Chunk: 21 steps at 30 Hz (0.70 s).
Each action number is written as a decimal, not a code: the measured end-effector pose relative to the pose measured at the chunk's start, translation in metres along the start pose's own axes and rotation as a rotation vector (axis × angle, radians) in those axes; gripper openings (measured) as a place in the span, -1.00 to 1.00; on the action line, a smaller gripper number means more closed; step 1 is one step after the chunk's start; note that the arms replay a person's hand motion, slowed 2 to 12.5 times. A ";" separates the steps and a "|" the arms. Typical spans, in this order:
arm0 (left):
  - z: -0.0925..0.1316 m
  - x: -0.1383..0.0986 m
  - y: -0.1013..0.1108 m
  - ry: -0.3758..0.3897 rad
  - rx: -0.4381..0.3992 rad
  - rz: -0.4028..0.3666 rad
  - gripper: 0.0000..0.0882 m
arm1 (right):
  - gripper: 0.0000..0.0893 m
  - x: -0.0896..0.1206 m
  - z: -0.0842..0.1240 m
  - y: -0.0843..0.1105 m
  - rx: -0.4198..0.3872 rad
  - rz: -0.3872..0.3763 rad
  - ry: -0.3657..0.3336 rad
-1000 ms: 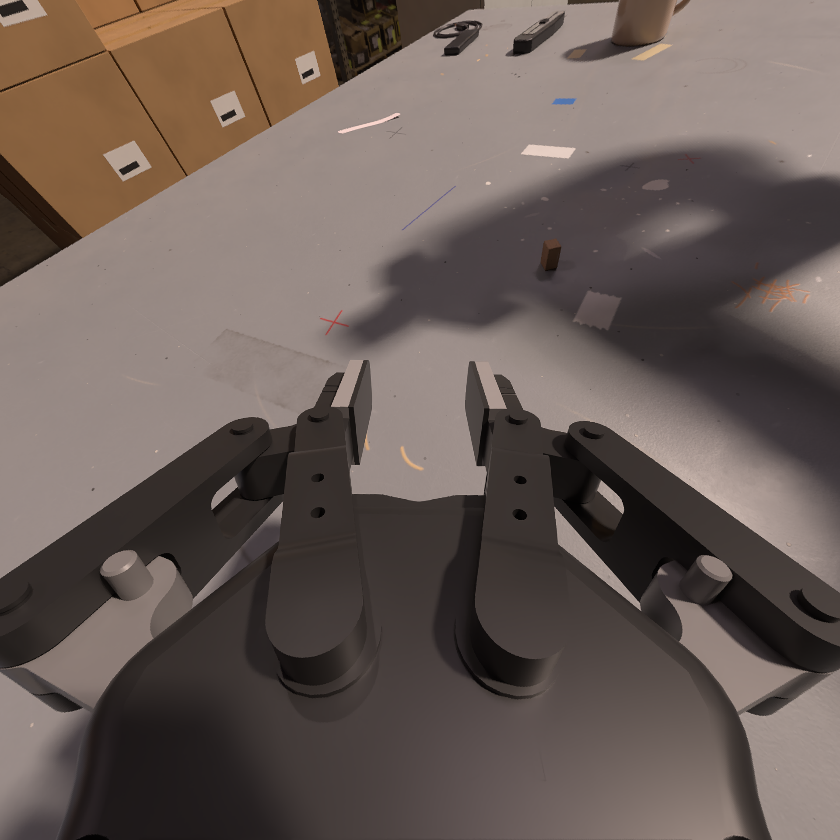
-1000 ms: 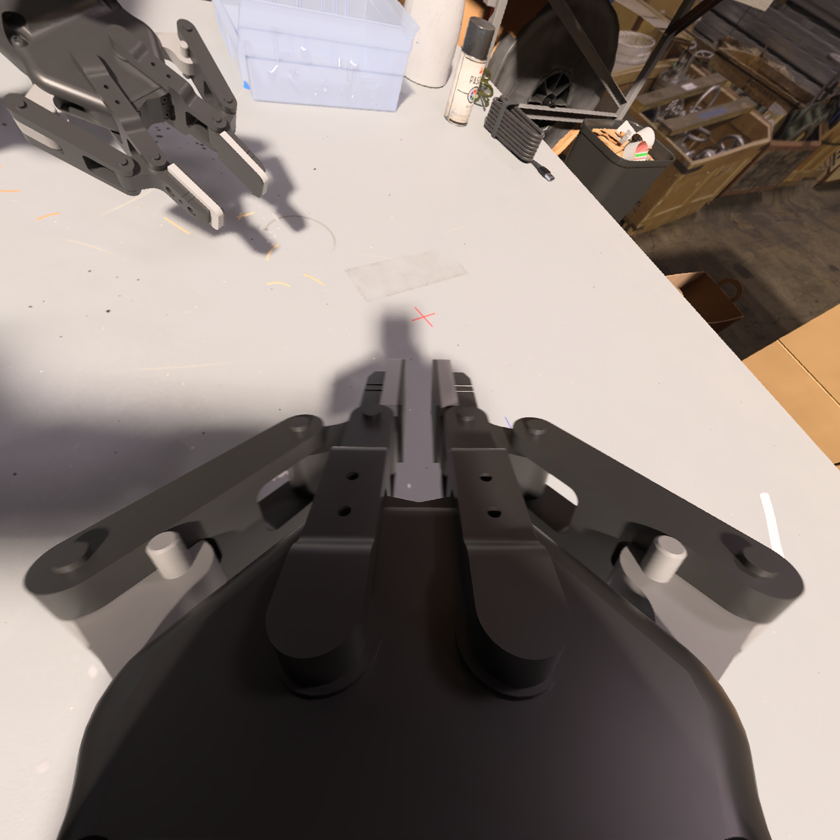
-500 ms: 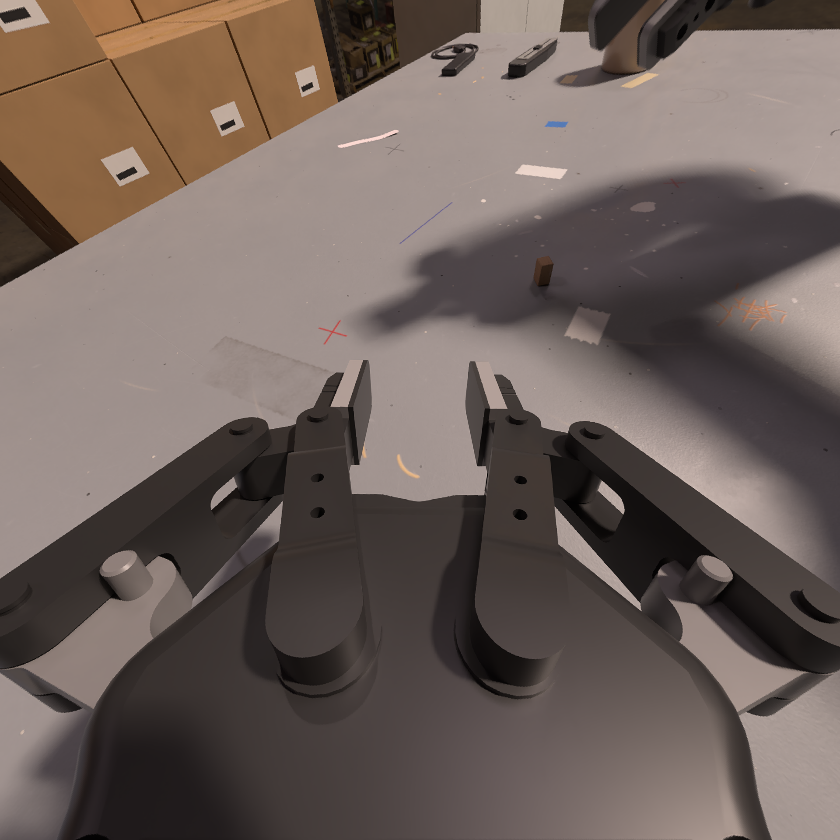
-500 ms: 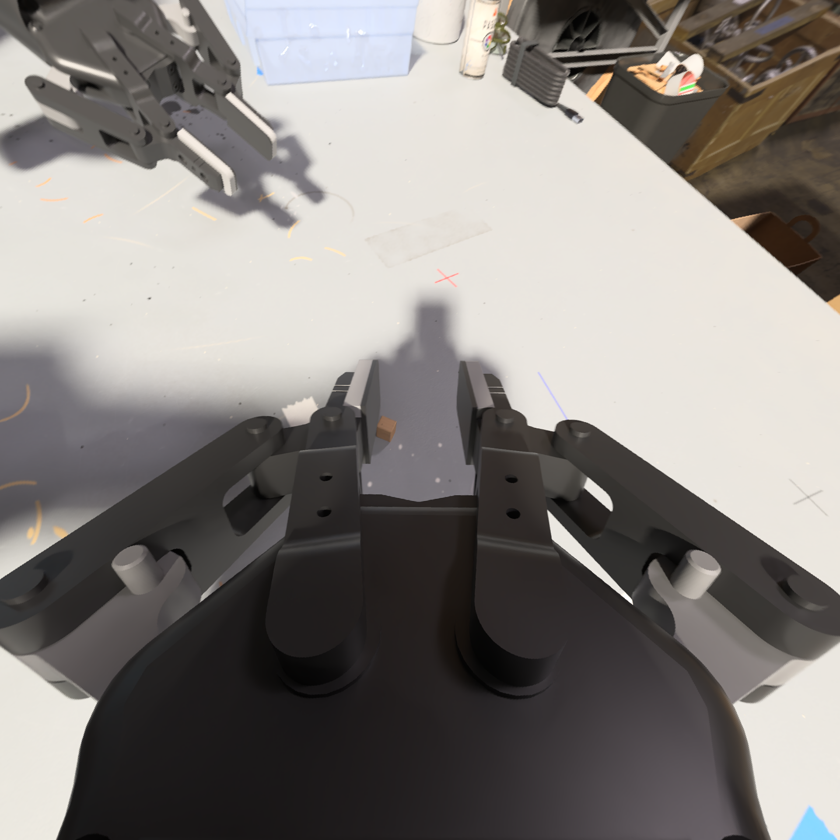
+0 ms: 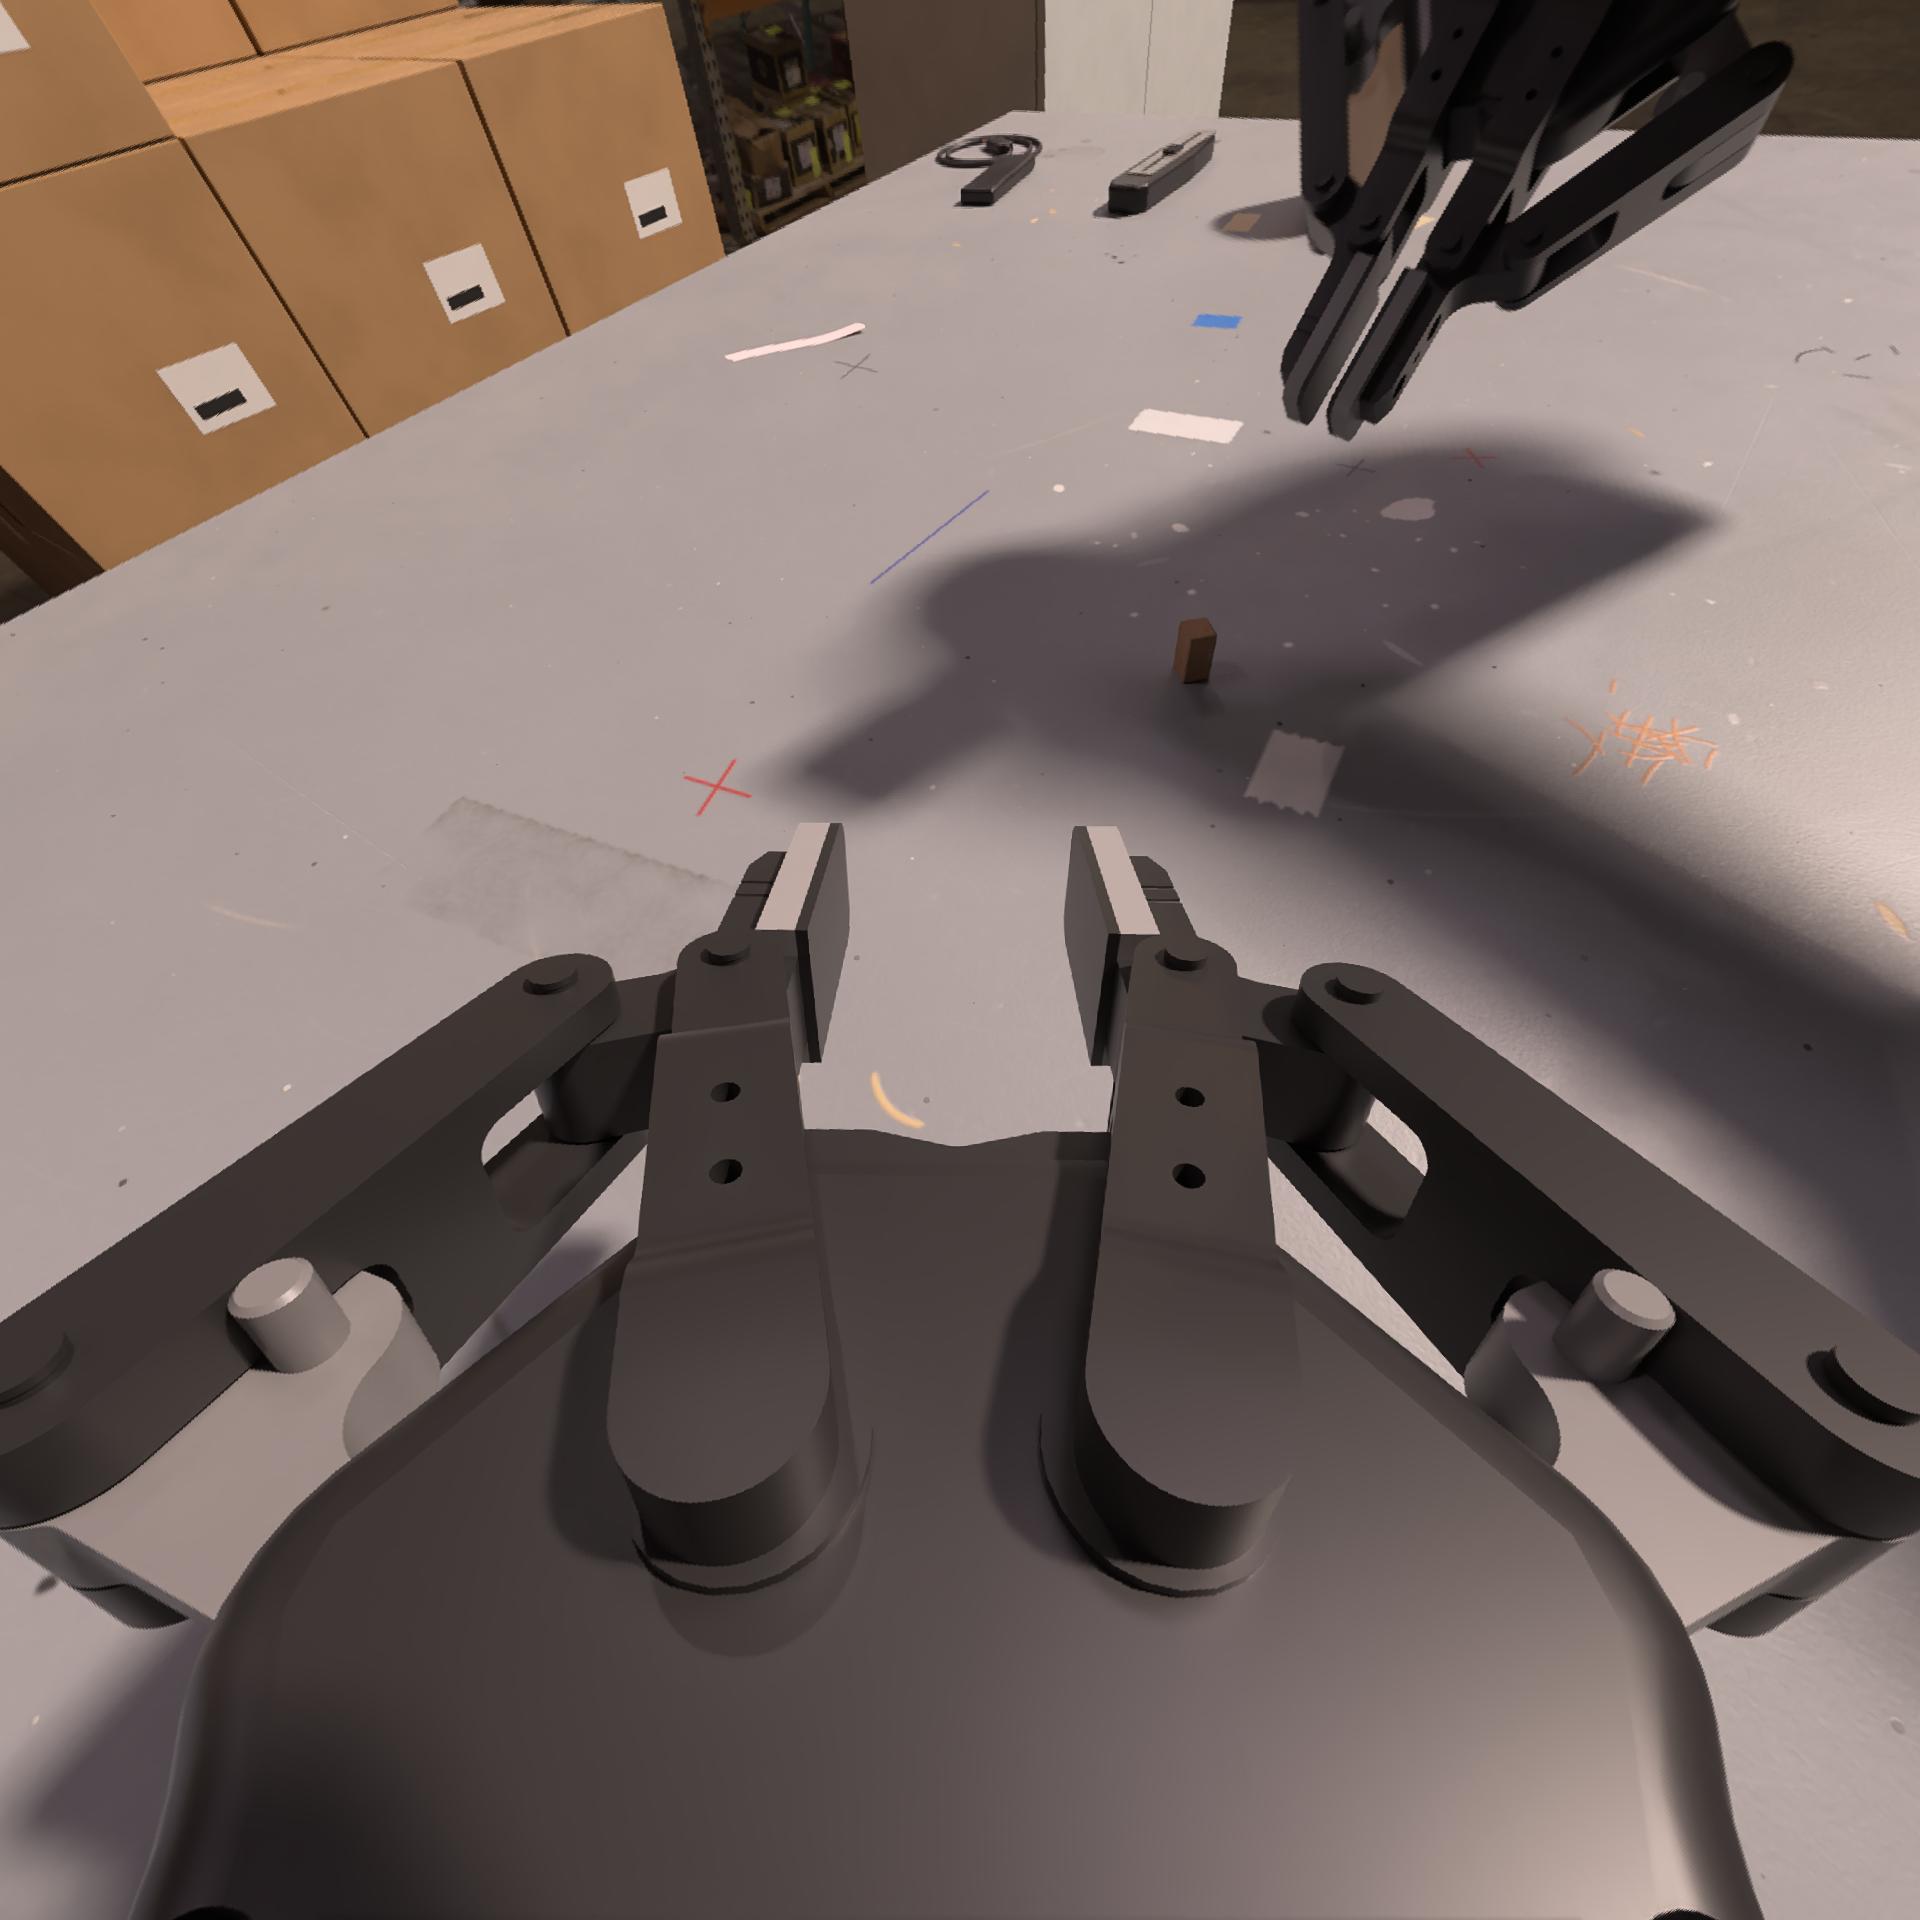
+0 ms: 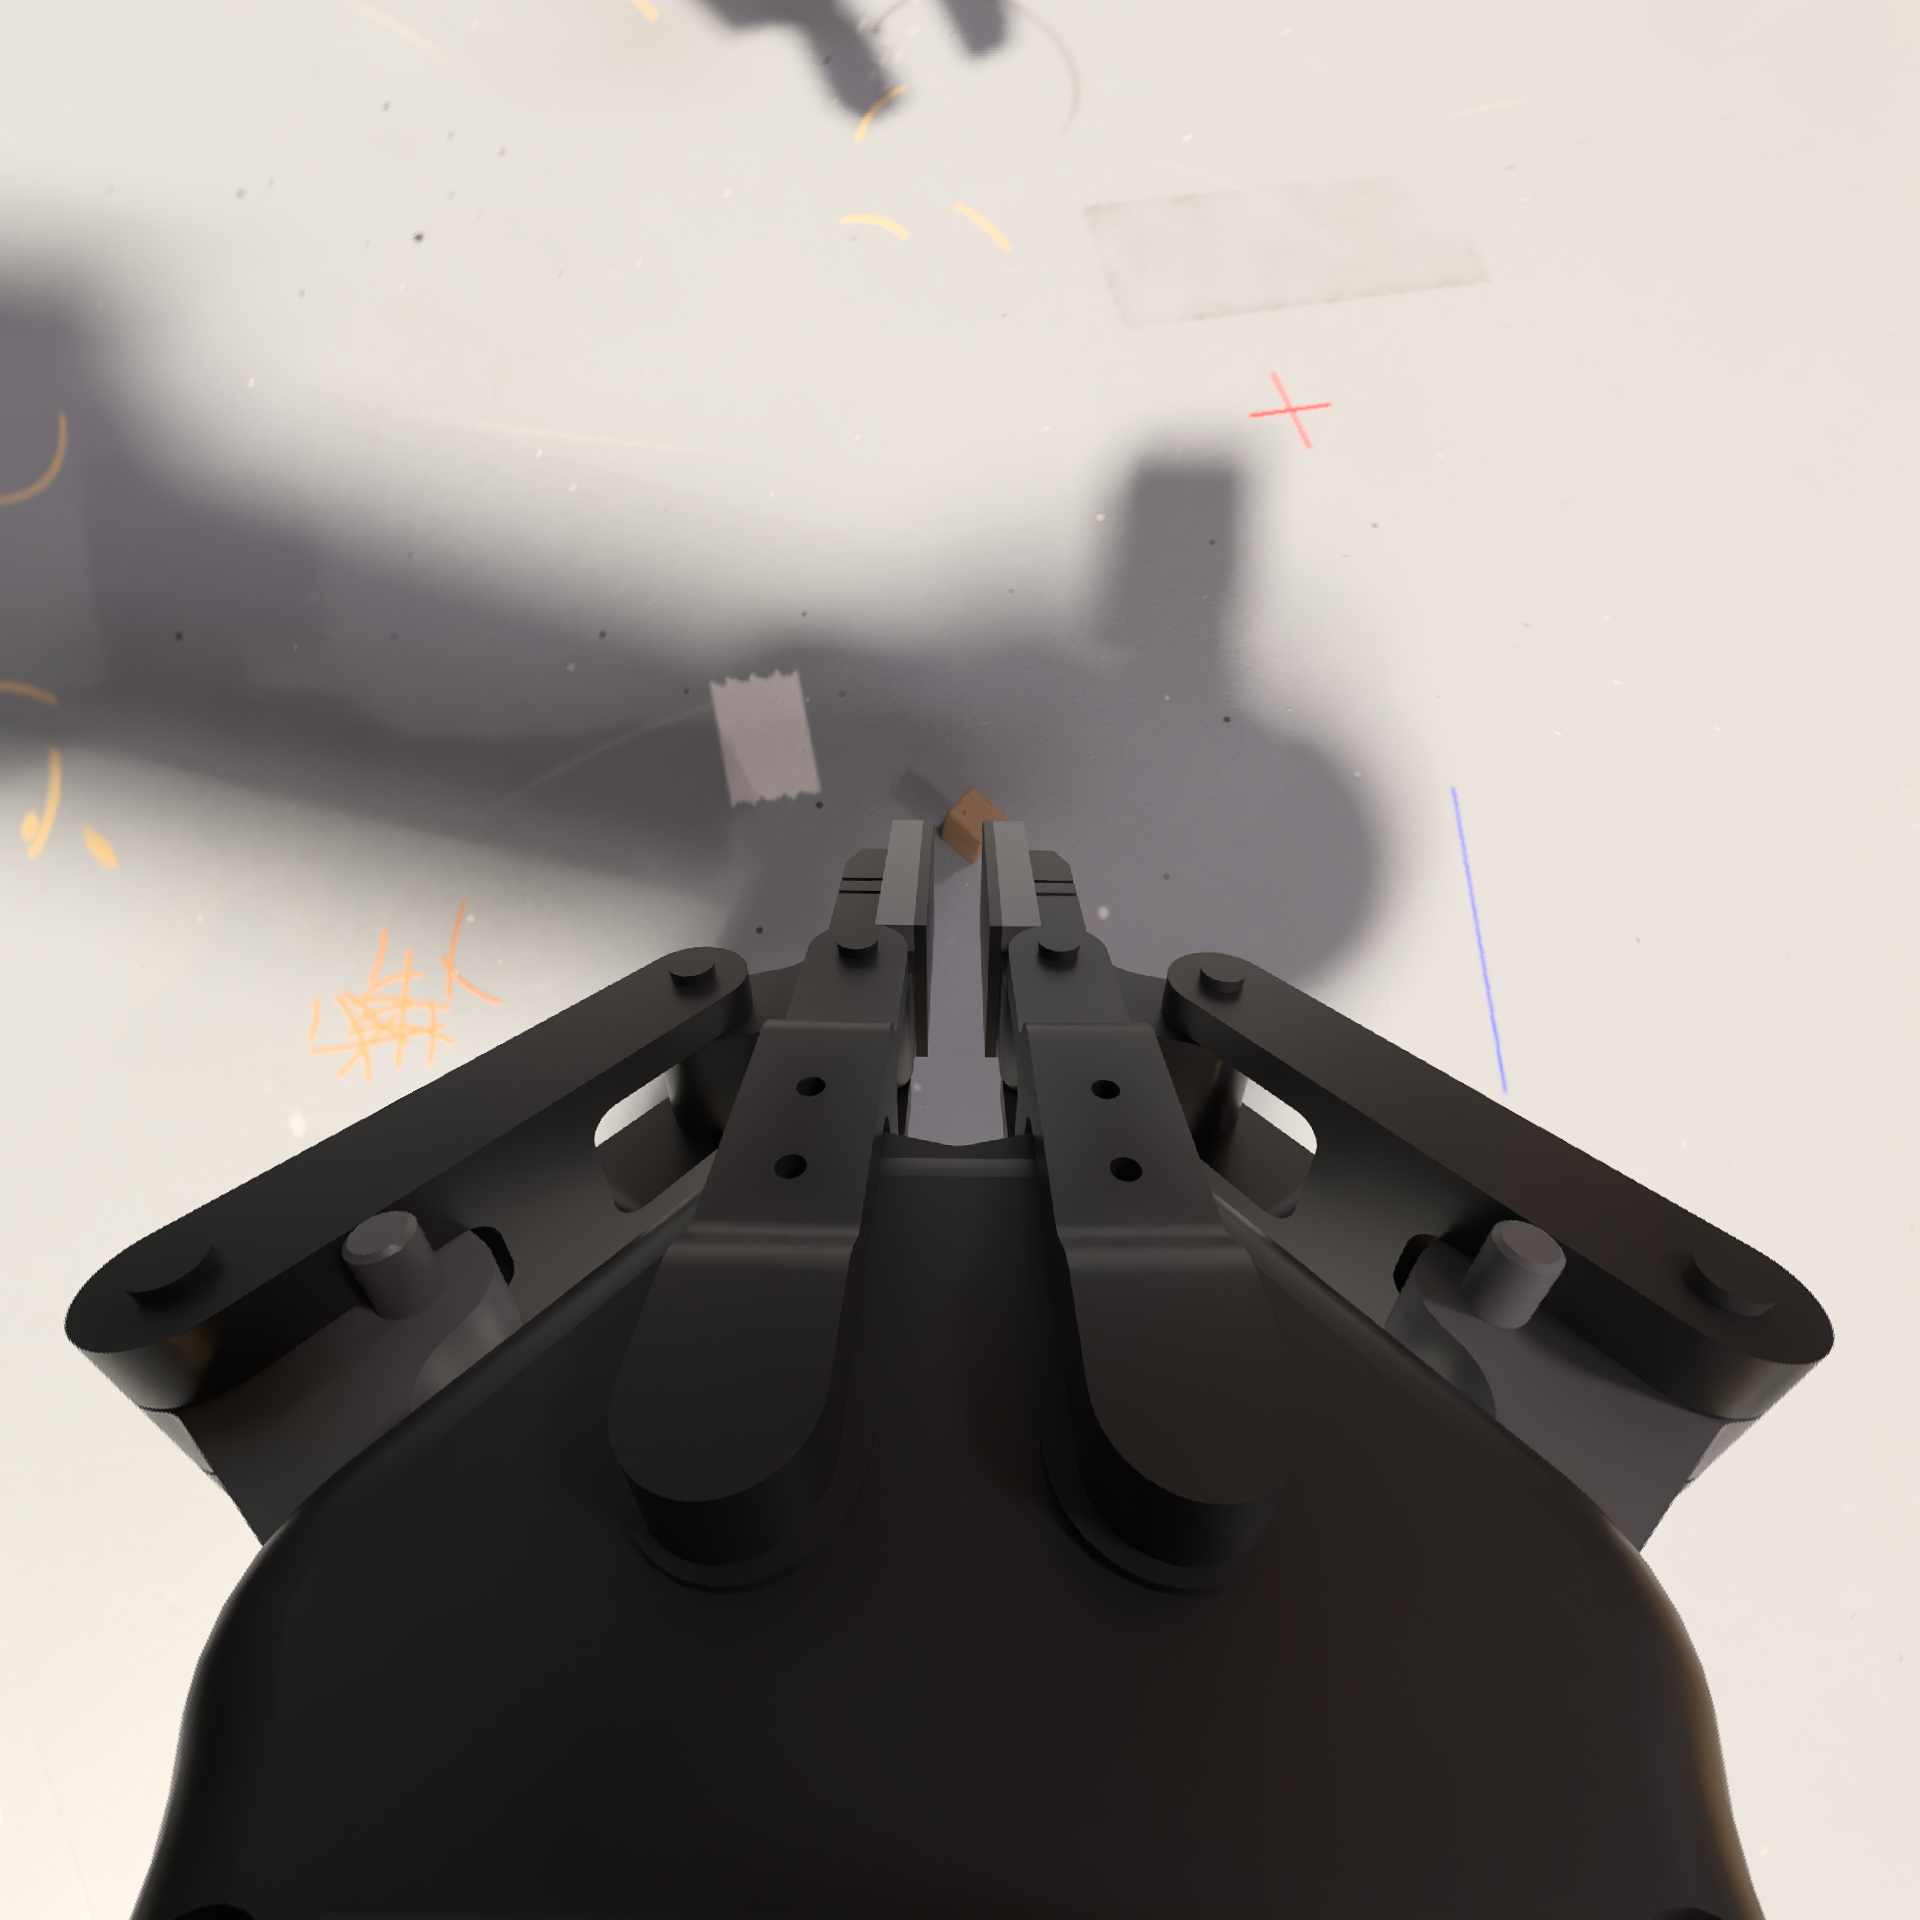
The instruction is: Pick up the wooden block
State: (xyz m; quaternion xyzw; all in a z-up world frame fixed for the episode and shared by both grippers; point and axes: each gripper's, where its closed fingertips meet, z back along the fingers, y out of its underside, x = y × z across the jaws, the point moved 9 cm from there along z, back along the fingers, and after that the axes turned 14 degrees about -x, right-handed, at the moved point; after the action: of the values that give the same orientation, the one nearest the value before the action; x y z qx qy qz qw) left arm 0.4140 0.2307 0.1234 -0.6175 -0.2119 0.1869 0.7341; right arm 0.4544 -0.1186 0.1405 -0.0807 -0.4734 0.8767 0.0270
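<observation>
Stacked cardboard boxes point(image 5: 312, 270) lined the bench's left edge, and the left gripper point(image 5: 956, 883) hovered low over the grey table point(image 5: 520, 644) with its jaws spread wide and nothing between them — well apart from the job at hand. Just ahead of it lay a red cross mark point(image 5: 717, 787) and a faint rectangular patch point(image 5: 540, 873) on the surface. Further right, the wooden block point(image 5: 1194, 651) stood upright on the table inside a broad shadow, untouched, with a pale scrap of tape point(image 5: 1291, 771) near it and an orange scribble point(image 5: 1647, 743) beyond. Above and behind the block hung the right gripper point(image 5: 1340, 410), pointing down at the table but clearly off it.

Seen from the right wrist, the tape scrap point(image 6: 764, 740) sat left of centre and the block point(image 6: 969, 823) showed just past the fingertips of the right gripper point(image 6: 956, 831), whose jaws were drawn close together, leaving only a narrow gap and gripping nothing. A blue line point(image 6: 1481, 935) marked the table to the right.

By this evidence the pickup had barely begun: the gripper was lined up over the block, but descent, widening of the jaws to straddle it, closing and lifting all appeared to remain — the gap looked too tight for the block as it stood.
</observation>
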 end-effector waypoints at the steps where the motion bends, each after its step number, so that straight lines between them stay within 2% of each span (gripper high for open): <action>1: -0.001 0.000 0.000 0.003 0.000 -0.001 -0.13 | -0.82 -0.002 -0.002 0.001 0.011 0.011 -0.023; 13: -0.006 -0.004 -0.004 0.027 -0.006 -0.016 -0.13 | -0.79 -0.033 -0.025 -0.001 0.144 0.084 -0.261; 21: -0.007 -0.006 -0.006 0.022 -0.007 -0.022 -0.13 | -0.77 -0.044 -0.043 -0.003 0.228 0.127 -0.426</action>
State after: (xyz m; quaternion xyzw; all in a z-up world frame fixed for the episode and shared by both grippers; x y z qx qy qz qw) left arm 0.4132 0.2210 0.1276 -0.6198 -0.2114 0.1713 0.7361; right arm 0.5048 -0.0873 0.1248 0.0800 -0.3605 0.9216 -0.1198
